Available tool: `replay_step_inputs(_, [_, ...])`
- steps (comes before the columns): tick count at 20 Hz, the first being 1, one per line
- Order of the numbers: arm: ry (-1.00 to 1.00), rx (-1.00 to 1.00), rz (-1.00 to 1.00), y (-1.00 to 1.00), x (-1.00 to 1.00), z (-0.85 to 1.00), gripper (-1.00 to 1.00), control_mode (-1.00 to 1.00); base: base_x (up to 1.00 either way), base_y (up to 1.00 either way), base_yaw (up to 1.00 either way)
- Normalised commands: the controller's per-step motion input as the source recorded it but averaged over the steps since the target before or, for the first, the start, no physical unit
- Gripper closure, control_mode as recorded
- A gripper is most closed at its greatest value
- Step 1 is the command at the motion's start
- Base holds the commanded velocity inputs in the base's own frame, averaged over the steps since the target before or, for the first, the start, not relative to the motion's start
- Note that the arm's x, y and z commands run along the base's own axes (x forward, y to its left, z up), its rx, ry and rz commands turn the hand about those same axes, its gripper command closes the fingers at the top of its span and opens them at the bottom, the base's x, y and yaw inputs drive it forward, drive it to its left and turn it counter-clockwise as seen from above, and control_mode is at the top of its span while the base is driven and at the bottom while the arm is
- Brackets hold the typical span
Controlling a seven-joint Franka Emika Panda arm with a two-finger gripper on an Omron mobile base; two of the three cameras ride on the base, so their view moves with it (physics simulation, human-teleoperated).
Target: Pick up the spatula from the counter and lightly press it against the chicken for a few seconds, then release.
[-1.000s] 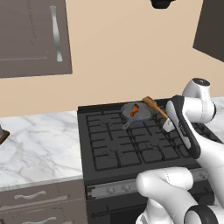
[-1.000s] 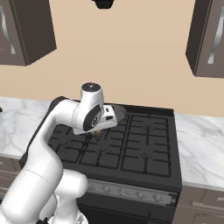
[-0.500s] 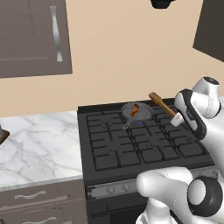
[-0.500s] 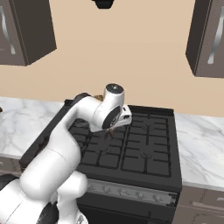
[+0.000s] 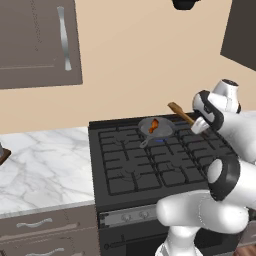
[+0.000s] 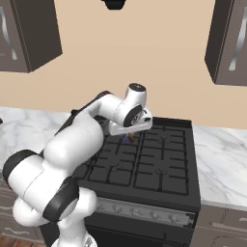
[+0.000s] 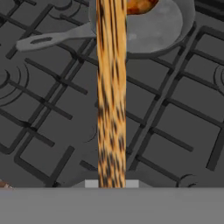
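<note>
**Inspector:** Report the jaws.

**Arm:** My jaws are closed on the spatula (image 5: pixel 181 114), near one end of its shaft. My fingertips show on either side of the wood in the hand view. I judge the grip from the tool hanging clear above the stove grates (image 5: pixel 150 165) with nothing else carrying it. It is off the desk (image 5: pixel 45 165).

**Inspector:** Where is the tool relative to the target?

**Arm:** It runs straight out ahead of my jaws. The chicken (image 7: pixel 139 5), an orange-brown piece, sits in a grey pan (image 7: pixel 168 30) at the far end of the shaft, just to one side of it. The hand view cuts the tip off at its edge, so contact cannot be confirmed there. In the left base view the tip appears raised and apart from the meat.

**Inspector:** What are the handling properties?

**Arm:** This is my judgement, not something seen. The spatula is wood: stiff, light and not fragile. Held near its end it is a long lever and will tend to pivot in my jaws once the tip bears down, so it wants a firm hold and a gentle press. The chicken is probably soft and could slide. The pan may shift on the grates, and its handle (image 7: pixel 52 37) points off to the side.

**Inspector:** What work is outstanding?

**Arm:** The press is not yet made. The tip must come down onto the meat, rest there lightly, then lift.
</note>
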Motion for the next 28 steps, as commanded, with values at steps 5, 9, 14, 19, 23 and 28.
replay_step_inputs(5, [0.06, -0.01, 0.06, -0.15, 0.35, -0.16, 1.0, -1.0, 0.0, 0.0, 0.0])
replay_step_inputs(9, [-0.01, -0.04, 0.18, -0.07, 0.23, -0.34, 1.0, -1.0, 0.0, 0.0, 0.0])
replay_step_inputs(14, [-0.1, -0.04, 0.23, -0.04, 0.13, -0.22, 1.0, -1.0, 0.0, 0.0, 0.0])
replay_step_inputs(19, [-0.15, -0.07, 0.18, -0.02, 0.03, 0.0, 1.0, -1.0, 0.0, 0.0, 0.0])
replay_step_inputs(23, [-0.03, -0.08, 0.07, 0.0, 0.14, -0.01, 1.0, -1.0, 0.0, 0.0, 0.0])
replay_step_inputs(28, [-0.02, -0.05, 0.06, 0.0, 0.28, -0.11, 1.0, -1.0, 0.0, 0.0, 0.0])
